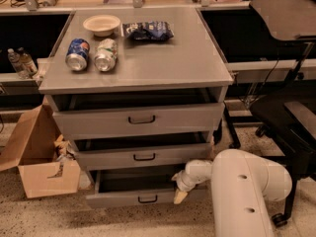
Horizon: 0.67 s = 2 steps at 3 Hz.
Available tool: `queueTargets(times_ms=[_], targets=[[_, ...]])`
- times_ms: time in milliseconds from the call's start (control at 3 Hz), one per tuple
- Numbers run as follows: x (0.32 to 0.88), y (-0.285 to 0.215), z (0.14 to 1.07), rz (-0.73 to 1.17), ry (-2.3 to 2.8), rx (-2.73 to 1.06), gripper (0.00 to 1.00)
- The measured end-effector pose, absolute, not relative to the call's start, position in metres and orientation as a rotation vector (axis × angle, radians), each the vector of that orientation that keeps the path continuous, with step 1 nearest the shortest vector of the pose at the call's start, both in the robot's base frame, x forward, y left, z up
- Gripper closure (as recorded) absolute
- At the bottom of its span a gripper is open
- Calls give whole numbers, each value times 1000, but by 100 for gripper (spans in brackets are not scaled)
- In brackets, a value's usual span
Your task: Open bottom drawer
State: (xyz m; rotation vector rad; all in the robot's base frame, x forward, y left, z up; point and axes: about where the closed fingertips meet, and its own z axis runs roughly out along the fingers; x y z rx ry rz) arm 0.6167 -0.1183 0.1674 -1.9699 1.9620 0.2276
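the gripper (180,194) hooks the right front edge of the bottom drawer (123,198), likely to drag it outward; it's open, not clamped.

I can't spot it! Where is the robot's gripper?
Low in the camera view, the gripper sits at the right end of the bottom drawer, below the middle drawer.

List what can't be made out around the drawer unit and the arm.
All in the camera view:
- The gripper sits at the right end of the bottom drawer front. Whether it touches the front is unclear, because its own wrist covers the contact.
- The drawer's inside is dark, shaded by the middle drawer above.
- The arm is cut off by the lower edge.
- The cardboard box has its contents partly hidden by its front wall.
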Motion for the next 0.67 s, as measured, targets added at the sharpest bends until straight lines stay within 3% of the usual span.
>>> queueTargets(times_ms=[667], targets=[[599, -115, 159, 284, 1963, -2019, 0]])
